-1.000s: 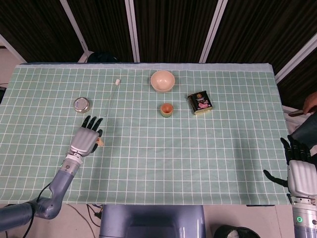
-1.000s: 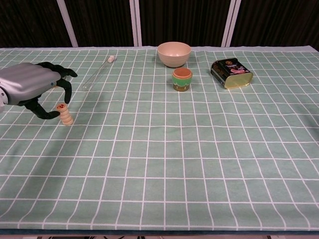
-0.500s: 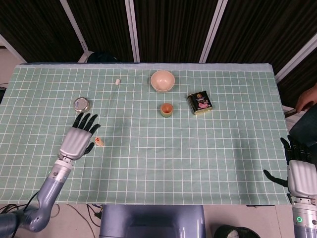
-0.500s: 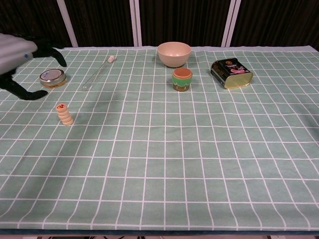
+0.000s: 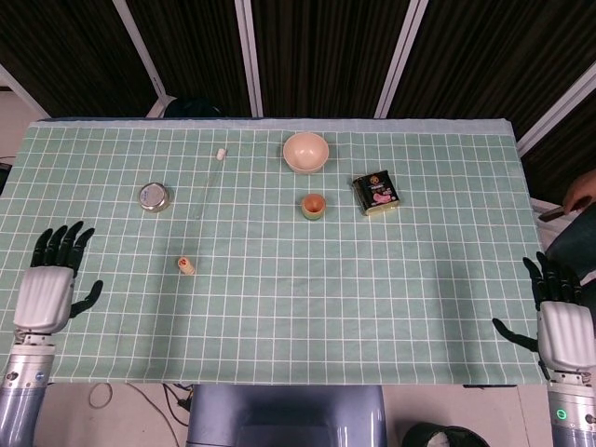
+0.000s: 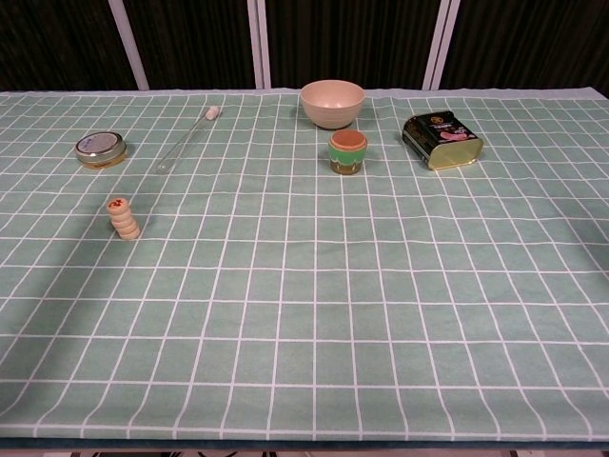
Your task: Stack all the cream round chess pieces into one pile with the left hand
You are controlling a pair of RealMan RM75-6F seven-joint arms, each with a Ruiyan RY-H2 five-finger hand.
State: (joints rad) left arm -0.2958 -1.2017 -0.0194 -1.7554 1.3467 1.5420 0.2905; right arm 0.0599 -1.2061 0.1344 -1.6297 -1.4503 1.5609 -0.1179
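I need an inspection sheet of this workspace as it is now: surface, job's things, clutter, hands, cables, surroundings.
Surface: table under green grid cloth, flat.
Job's things: cream chess pieces in one leaning pile, standing free, red mark on top.
Clutter: small tin, thin rod, cream bowl, green cup, dark can.
Hands: left hand open at the left edge; right hand open at the right edge; neither touches anything.
Cables: a loop below the front edge.
Surroundings: dark panels behind; a person's hand at far right.
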